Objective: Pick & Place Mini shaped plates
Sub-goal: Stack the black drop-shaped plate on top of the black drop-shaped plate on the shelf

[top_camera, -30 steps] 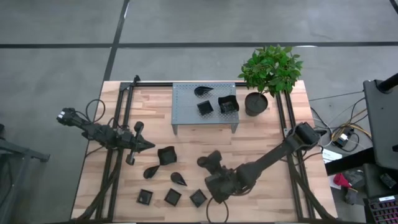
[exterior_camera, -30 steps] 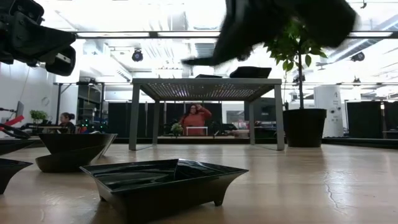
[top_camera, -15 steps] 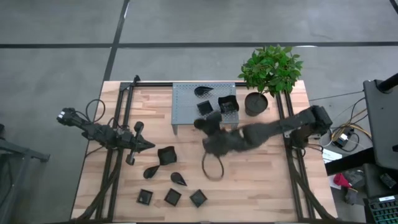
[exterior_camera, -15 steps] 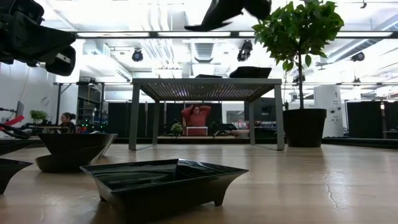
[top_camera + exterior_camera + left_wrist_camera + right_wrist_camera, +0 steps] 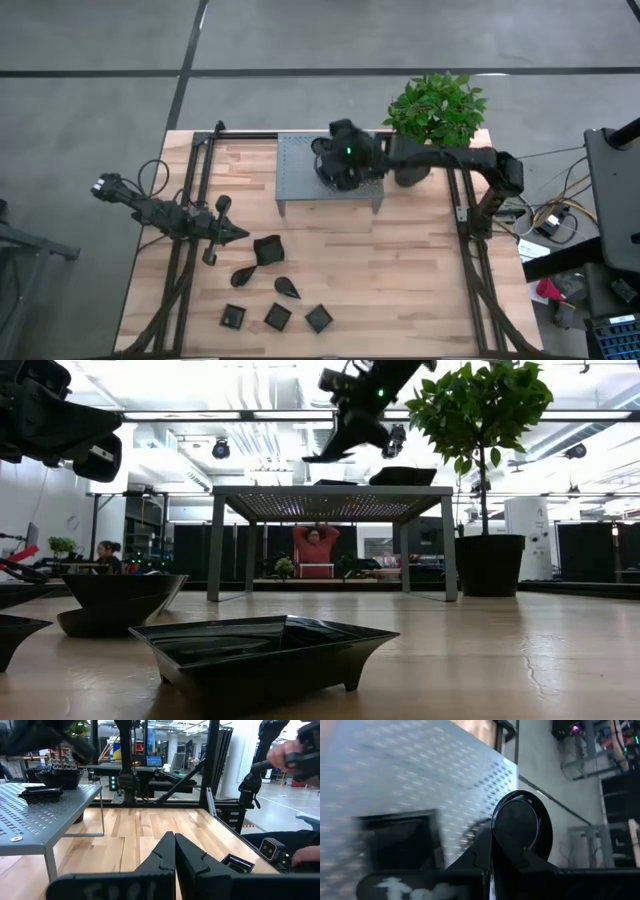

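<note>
My right gripper point(image 5: 335, 163) hangs over the grey perforated stand point(image 5: 300, 187) at the table's far side, shut on a small black mini shaped plate point(image 5: 520, 826) that looks rounded like a teardrop. Other black plates sit on the stand point(image 5: 42, 793), one square point(image 5: 400, 840). Several more rest on the wood at the near left point(image 5: 277, 317), among them a wavy-edged square point(image 5: 268, 250). My left gripper point(image 5: 240, 234) waits shut, level, at the table's left. My right gripper pinches the plate's rim point(image 5: 496, 836) between its two fingers, slanting down from the table's right. The plate juts out past the fingertips point(image 5: 325, 456), nearly level, lifted clear above the stand's top point(image 5: 330, 503).
A black round pot point(image 5: 490, 565) with a leafy plant point(image 5: 437, 108) stands just right of the stand, close to my right arm. Black frame rails point(image 5: 465, 215) run along both table sides. Bare wood point(image 5: 400, 290) lies at the near right. People show in the room behind.
My right gripper has swung from the near middle of the table up and toward the far edge, rolling its wrist. It has stayed shut on the plate and carried it over the stand. The plates on the wood have kept their places.
</note>
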